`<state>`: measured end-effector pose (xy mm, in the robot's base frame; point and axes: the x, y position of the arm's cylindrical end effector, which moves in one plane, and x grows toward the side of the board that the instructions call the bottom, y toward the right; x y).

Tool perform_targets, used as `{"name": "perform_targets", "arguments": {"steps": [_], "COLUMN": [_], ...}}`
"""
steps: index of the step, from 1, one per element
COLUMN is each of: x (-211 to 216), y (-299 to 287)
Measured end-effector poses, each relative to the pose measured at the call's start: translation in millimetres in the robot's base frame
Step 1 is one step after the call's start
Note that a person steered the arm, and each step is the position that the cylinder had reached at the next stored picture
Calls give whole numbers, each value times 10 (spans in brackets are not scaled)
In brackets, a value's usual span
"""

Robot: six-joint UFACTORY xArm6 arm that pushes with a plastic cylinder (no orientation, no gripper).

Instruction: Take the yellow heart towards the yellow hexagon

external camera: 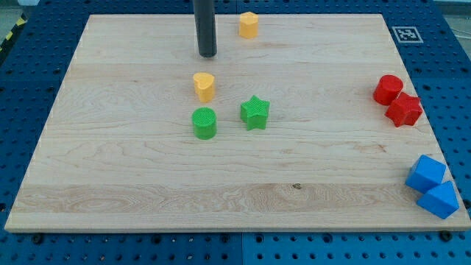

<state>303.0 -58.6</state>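
Note:
The yellow heart (204,86) lies left of the board's middle, in the upper half. The yellow hexagon (249,24) sits near the view's top edge, up and to the right of the heart. My tip (207,55) is the lower end of the dark rod; it stands just above the heart in the view, a short gap apart, and to the lower left of the hexagon.
A green cylinder (204,123) sits just below the heart and a green star (255,112) to its lower right. A red cylinder (387,89) and a red block (404,110) sit at the right edge. Two blue blocks (425,174) (440,199) lie at the bottom right corner of the wooden board (110,147).

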Motion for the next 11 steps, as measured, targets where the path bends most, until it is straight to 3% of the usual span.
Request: {"name": "perform_targets", "arguments": {"steps": [2, 8, 11], "x": [101, 1017, 1057], "y": [-303, -320, 303]}}
